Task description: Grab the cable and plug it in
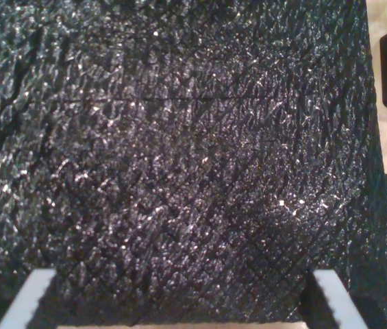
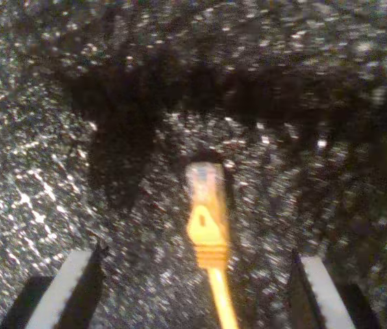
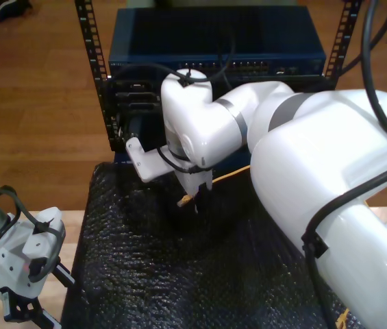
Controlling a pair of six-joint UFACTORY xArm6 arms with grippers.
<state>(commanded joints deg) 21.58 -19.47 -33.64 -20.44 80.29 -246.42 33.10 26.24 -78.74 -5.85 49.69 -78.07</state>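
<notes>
The second wrist view shows my second gripper [image 2: 193,291] spread wide above the long thin yellow network cable [image 2: 208,233], its clear plug lying on the crinkled black mat [image 2: 49,178], presumably to straddle it (my first gripper [image 1: 183,301] hangs spread elsewhere over the mat).

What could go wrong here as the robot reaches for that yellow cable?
My second gripper is open astride the yellow network cable lying on the crinkly black sheet. Closing may catch the soft sheet too. The small clear plug could slip or twist if the jaws close behind it, making it harder to line up with the blue rack unit.
</notes>
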